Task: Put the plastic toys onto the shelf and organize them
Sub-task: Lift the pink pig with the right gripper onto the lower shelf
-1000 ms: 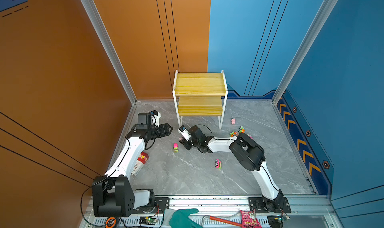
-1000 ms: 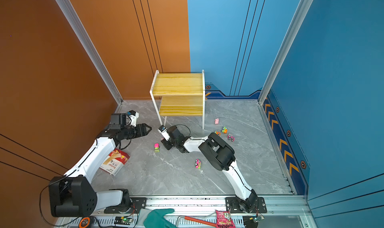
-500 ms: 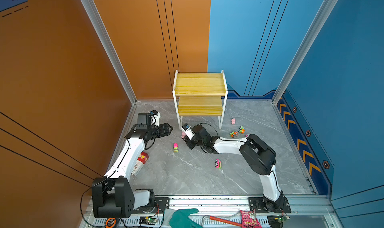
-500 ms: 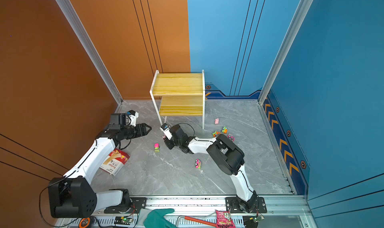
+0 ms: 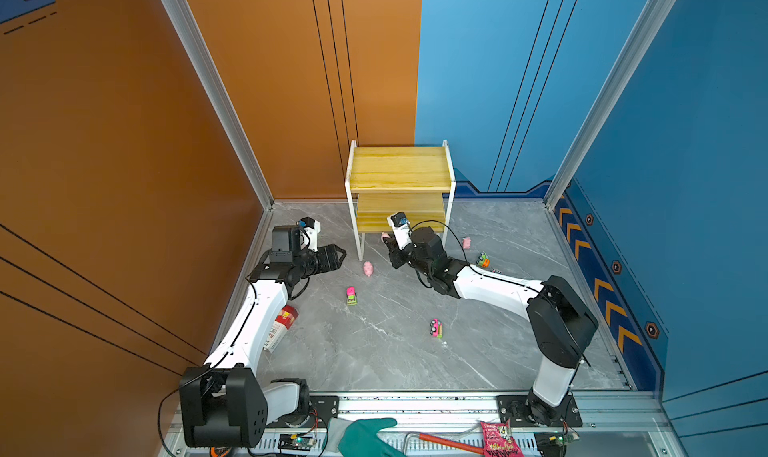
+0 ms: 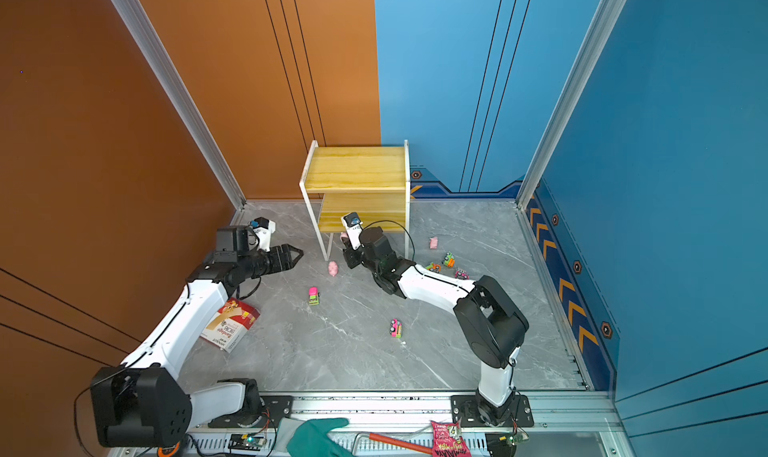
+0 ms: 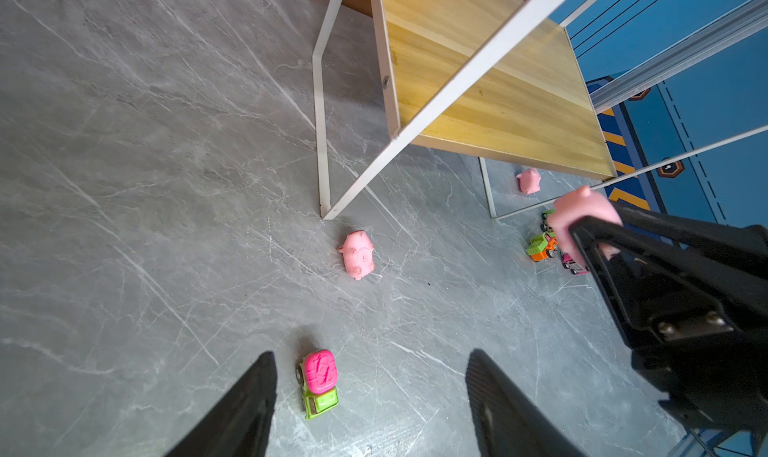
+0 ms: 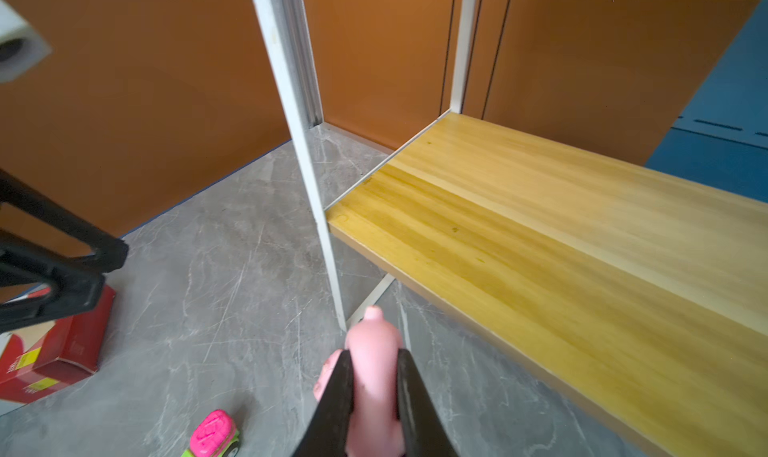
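Shelf trouble comes first. Its lower board lies just ahead of the right pincer and off to one side, and the white front leg stands right beyond the tips. The frame looks light, so a forward push that meets the board's edge or that leg could, I judge, shove the whole rack or knock the load loose. Whether the tips are level with the board I cannot tell.

Next is the right arm. Its black cable loops close behind the pincer, near the other front leg, and might snag there as the arm reaches in.

The left pincer hangs off to the side of the right one, jaws wide and empty. If both head for the shelf front together, they could clash.

Then the held pig. The right pincer is clamped tight on it, squeezing the soft-looking body, and a good part of it sticks out past the tips. A squashed toy like this may squirt free. On release it may spring back and tumble off the board's edge.

Smallest are the floor toys. Another pig lies between the two pincers, and a pink-and-green truck sits on the floor near the left one's tips. A low sweep could scatter either.
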Robot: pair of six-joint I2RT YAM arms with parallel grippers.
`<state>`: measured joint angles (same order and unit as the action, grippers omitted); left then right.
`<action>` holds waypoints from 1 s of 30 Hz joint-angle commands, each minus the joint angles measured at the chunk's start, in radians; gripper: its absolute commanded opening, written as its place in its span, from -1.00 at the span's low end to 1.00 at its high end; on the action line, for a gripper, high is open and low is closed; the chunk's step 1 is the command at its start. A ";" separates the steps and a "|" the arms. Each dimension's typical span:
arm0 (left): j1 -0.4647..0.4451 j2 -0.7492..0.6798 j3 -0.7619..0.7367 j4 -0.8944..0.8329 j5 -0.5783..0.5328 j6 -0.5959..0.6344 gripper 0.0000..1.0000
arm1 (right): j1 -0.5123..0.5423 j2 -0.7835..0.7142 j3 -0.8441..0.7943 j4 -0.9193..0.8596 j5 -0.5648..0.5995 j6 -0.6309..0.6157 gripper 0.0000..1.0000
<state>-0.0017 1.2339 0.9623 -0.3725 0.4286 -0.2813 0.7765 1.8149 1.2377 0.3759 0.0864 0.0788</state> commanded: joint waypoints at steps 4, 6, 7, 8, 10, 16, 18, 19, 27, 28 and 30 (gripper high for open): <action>-0.020 -0.022 -0.017 0.012 0.026 -0.007 0.46 | -0.020 -0.021 0.014 0.041 0.240 0.025 -0.63; -0.025 -0.023 -0.017 0.011 0.025 -0.007 0.46 | -0.029 -0.015 0.017 0.056 0.282 0.028 -0.63; -0.027 -0.022 -0.018 0.012 0.023 -0.007 0.46 | -0.035 -0.010 0.022 0.061 0.300 0.032 -0.63; -0.027 -0.022 -0.018 0.012 0.023 -0.007 0.46 | -0.042 -0.002 0.026 0.066 0.316 0.038 -0.63; -0.030 -0.022 -0.018 0.011 0.024 -0.007 0.46 | -0.059 0.017 0.043 0.069 0.344 0.059 -0.63; -0.039 -0.031 -0.020 0.012 0.043 0.004 0.46 | -0.118 0.059 0.072 0.066 0.379 0.128 -0.63; -0.048 -0.042 -0.022 0.018 0.062 0.015 0.46 | -0.131 0.064 0.076 0.066 0.383 0.154 -0.62; -0.052 -0.048 -0.023 0.024 0.071 0.017 0.47 | -0.136 0.066 0.077 0.065 0.383 0.161 -0.62; -0.100 -0.066 -0.036 0.048 0.116 0.046 0.49 | -0.151 0.093 0.093 0.036 0.424 0.187 -0.61; -0.105 -0.064 -0.036 0.049 0.115 0.048 0.49 | -0.151 0.097 0.092 0.041 0.433 0.187 -0.61; -0.111 -0.058 -0.035 0.049 0.114 0.051 0.49 | -0.151 0.106 0.095 0.050 0.450 0.187 -0.61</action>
<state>-0.1043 1.1797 0.9363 -0.3431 0.5110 -0.2569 0.6266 1.8973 1.3037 0.4202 0.4801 0.2443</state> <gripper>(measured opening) 0.745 0.195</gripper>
